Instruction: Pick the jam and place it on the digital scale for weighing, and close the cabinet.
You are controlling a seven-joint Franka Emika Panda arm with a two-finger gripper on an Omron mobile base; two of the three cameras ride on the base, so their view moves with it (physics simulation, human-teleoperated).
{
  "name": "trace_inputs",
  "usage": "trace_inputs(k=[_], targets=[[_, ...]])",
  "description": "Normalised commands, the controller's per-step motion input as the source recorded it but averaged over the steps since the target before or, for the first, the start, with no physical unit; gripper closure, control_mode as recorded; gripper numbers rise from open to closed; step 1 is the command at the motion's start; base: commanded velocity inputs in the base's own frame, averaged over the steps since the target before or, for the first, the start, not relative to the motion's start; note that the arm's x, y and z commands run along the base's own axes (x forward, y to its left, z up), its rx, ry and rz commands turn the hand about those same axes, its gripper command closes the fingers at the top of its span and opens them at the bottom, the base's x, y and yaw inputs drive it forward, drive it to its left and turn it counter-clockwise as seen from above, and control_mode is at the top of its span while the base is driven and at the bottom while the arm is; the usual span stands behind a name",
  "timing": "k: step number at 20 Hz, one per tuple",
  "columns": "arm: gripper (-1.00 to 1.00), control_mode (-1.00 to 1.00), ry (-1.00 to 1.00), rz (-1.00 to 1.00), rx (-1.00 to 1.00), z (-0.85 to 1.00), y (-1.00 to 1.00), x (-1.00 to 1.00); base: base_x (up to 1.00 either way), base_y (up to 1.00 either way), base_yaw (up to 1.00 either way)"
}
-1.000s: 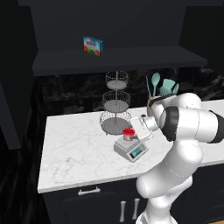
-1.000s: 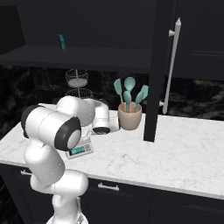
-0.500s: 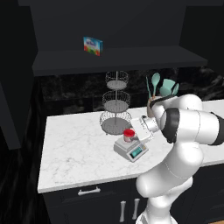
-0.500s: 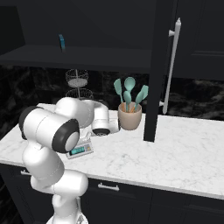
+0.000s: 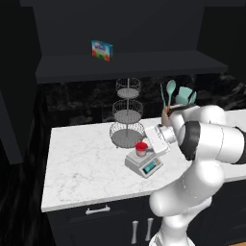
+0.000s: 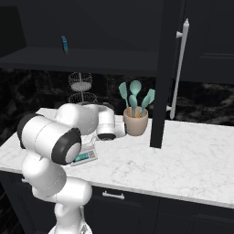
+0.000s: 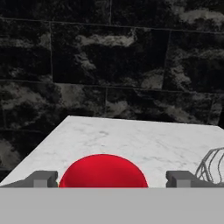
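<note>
The jam sits on the scale (on the worktop), before the wire stand, left of the utensil pot.

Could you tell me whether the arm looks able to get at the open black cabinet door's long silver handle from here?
Probably yes: the open gripper holds nothing, and the silver handle hangs unobstructed.

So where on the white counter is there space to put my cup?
Free: the counter left of the digital scale and wire stand, and right of the open cabinet door. Crowded: around the jam, gripper and utensil pot.
</note>
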Motion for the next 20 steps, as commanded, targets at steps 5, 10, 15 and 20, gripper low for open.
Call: trace_inputs(k=[5, 10, 15, 20], targets=[[-1.00, -1.00, -0.18, 0.00, 0.04, 0.37, -0.27, -0.23, 0.00, 0.00, 0.00], [-1.00, -1.00, -0.16, 0.00, 0.09, 0.40, -0.10, -0.14, 0.00, 0.00, 0.00], [-1.00, -1.00, -0.14, 0.00, 0.23, 0.35, -0.03, -0.21, 0.00, 0.00, 0.00], [-1.00, -1.00, -0.01, -0.01, 0.50, 0.09, -0.31, -0.30, 0.00, 0.00, 0.00]])
